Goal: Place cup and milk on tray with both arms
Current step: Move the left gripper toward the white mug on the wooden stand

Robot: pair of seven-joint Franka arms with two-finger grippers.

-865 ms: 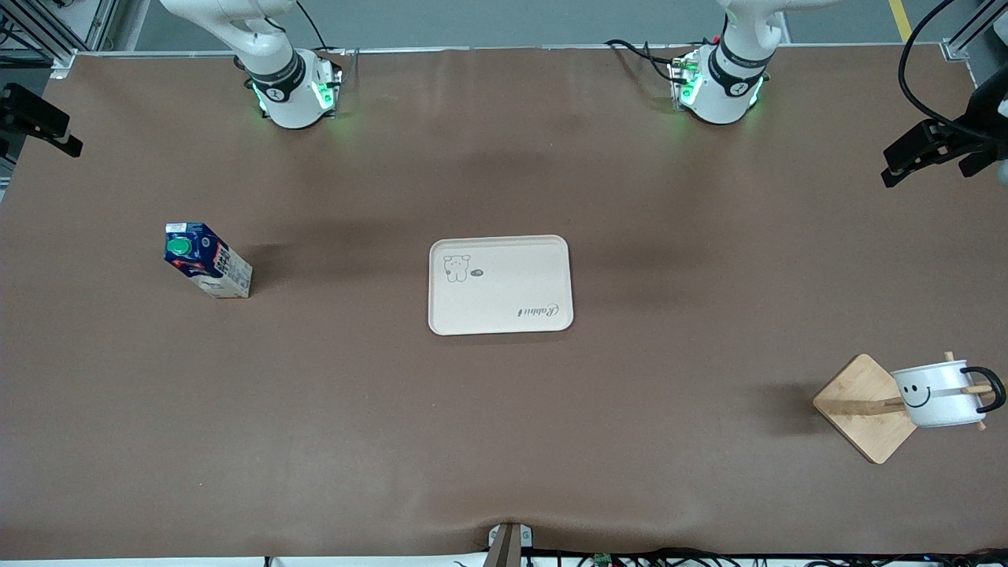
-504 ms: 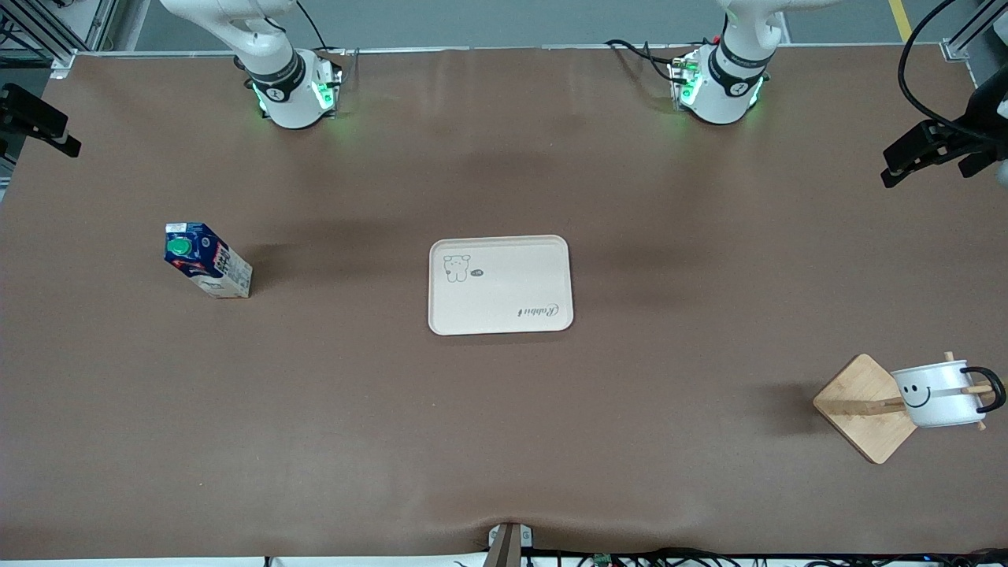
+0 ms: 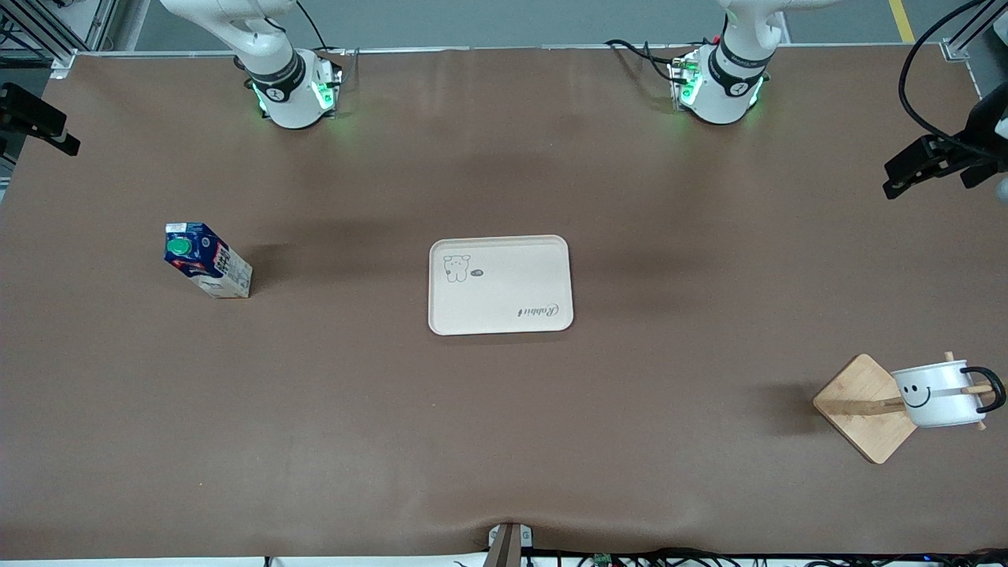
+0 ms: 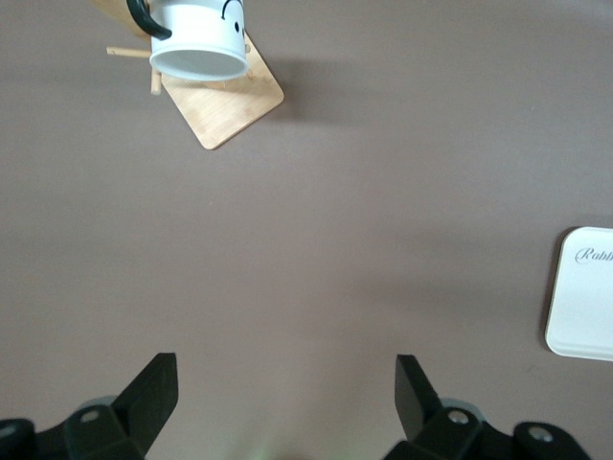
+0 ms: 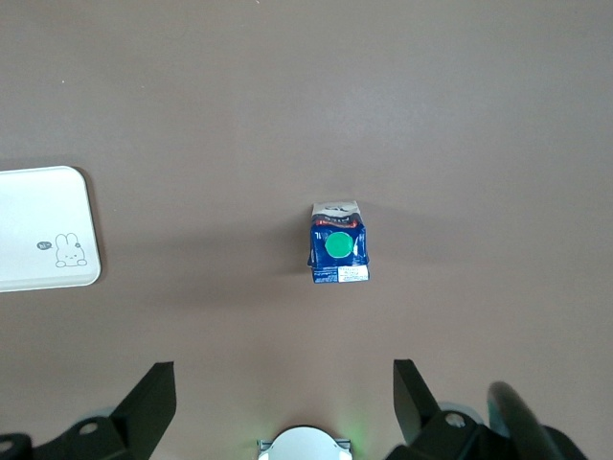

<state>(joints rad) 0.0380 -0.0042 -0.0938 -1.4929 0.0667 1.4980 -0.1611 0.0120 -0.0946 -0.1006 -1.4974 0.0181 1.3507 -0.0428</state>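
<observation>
**Change:** Almost none. The left gripper (image 4: pixel 287 369) has drifted slightly at the left arm's end of the table, and the right gripper (image 5: pixel 284 374) has barely shifted at the right arm's end. Cup, milk and tray lie exactly as they did a second ago. Judgement: the task is at its start, with nothing grasped and both approaches still to make.

**Left gripper:** fingers spread wide and empty, high over bare table. The cup (image 4: pixel 198 38) is well apart from it, ahead and off-centre. An edge of the tray (image 4: pixel 581 292) lies to one side.

**Right gripper:** fingers spread wide and empty. The milk (image 5: pixel 337 245) stands far below it, roughly centred between the two fingers. The tray lies off to the side.

**Cup** (image 3: pixel 937 394): white enamel, smooth and glossy, cylindrical, with black loop handle and smiley. It hangs tilted on the peg of a wooden stand (image 3: pixel 862 409), which has a square, pale-grained base.

**Milk** (image 3: pixel 206 261): upright rectangular carton of printed dark-blue card with a round green screw cap.

**Tray** (image 3: pixel 504 272): flat, matte beige, with rounded corners and a shallow lip. It is empty and sits between the two items.

**Table** (image 3: pixel 504 441): brown matte covering.
</observation>
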